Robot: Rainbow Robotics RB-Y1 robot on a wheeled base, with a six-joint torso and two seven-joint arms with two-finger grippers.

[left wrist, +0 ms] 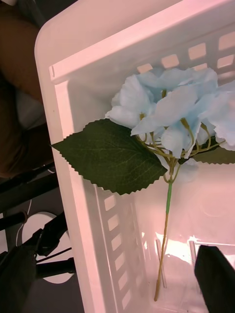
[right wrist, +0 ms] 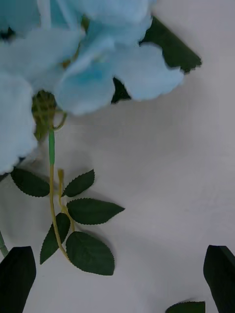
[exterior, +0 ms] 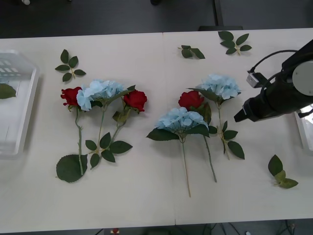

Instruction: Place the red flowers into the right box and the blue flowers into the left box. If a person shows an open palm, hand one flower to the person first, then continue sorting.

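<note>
While nothing bears writing, right end effector hovers open beside blue flowers.

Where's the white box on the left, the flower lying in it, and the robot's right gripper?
left box (exterior: 22,115), front view, near rim.
blue flower (left wrist: 174,105), left wrist view, petals.
right gripper (right wrist: 120,281), right wrist view, gap between its black fingertips.
</note>
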